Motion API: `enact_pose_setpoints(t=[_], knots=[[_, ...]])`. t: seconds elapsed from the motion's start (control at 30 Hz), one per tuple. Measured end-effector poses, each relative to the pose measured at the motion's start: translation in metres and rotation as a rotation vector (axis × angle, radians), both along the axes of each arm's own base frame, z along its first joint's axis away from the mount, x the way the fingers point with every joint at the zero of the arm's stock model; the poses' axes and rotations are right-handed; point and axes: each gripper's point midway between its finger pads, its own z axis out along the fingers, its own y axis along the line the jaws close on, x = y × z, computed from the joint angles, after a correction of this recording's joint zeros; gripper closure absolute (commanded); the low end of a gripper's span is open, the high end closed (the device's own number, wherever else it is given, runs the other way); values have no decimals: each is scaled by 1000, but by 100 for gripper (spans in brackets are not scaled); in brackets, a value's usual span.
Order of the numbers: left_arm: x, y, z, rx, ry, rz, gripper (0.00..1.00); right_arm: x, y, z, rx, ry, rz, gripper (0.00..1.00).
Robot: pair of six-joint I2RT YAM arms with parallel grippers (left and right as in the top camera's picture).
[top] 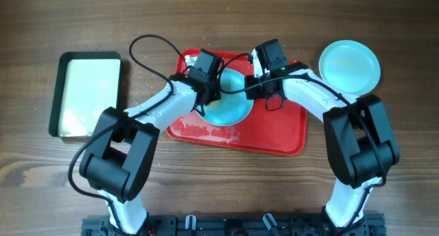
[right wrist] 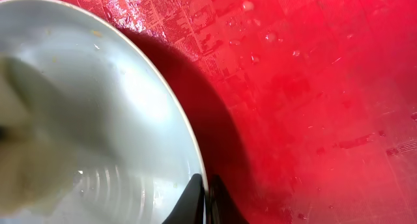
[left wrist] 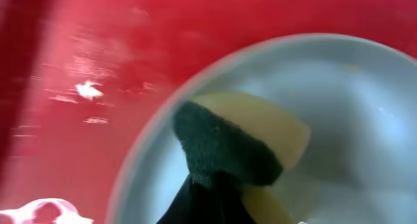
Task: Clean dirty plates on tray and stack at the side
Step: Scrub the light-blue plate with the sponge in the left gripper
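Item: blue plate [top: 230, 109] on red tray [top: 288, 136], light, stiff, glossy, probably slippery, best taken by its rim, where right pincer [right wrist: 206, 196] pinches it; left pincer [left wrist: 205, 193] grips sponge [left wrist: 241, 142] against it.

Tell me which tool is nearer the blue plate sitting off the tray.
Right. The right tool pinches the rim of the tray plate on the side toward the off-tray plate; the left tool, holding a sponge, is over its opposite side, farther away.
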Motion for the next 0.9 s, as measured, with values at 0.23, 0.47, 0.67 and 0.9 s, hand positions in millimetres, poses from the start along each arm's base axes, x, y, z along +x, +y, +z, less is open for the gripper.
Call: enact_pose_setpoints(t=[0.23, 0.47, 0.67, 0.9], knots=[[8, 29, 21, 174, -102, 68, 96, -2, 3, 1, 6, 5, 9, 96], [-1, -39, 54, -242, -56, -93, 96, -1, 0, 0, -4, 3, 0, 96], [-29, -34, -1, -161, 121, -95, 96, 0, 0, 0, -5, 2, 0, 96], [-11, 33, 7, 229, -17, 41, 96, -3, 5, 1, 12, 9, 12, 96]])
